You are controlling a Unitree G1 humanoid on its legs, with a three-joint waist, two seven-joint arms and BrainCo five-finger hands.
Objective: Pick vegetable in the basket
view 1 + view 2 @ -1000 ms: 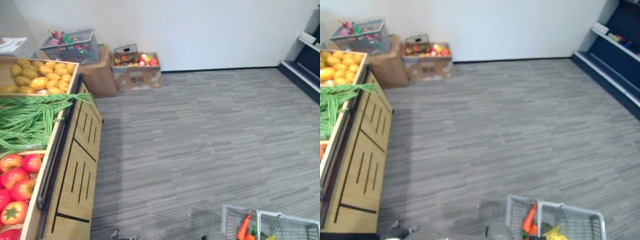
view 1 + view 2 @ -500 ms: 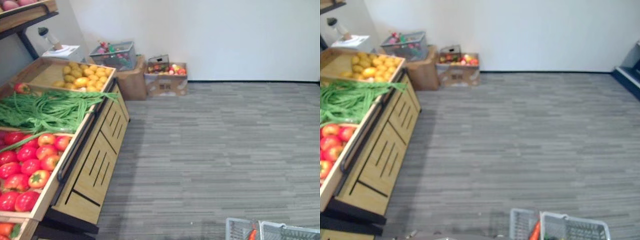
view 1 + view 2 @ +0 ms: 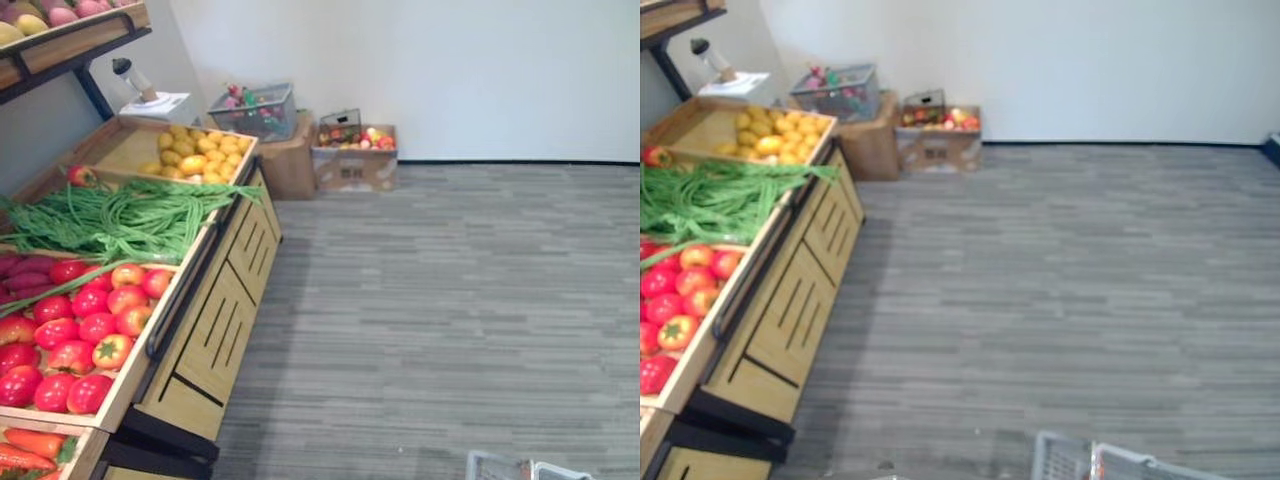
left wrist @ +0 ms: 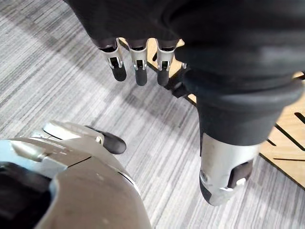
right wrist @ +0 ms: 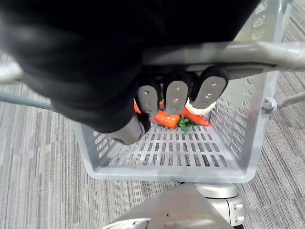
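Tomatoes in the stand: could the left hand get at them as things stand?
Probably yes. The left hand hangs open and empty by the wooden stand, and the tomatoes lie uncovered; the arm would have to lift first.

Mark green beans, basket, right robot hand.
green beans (image 3: 120,215): left eye view, middle of pile
basket (image 5: 167,173): right wrist view, rim
right robot hand (image 5: 175,97): right wrist view, middle fingertip
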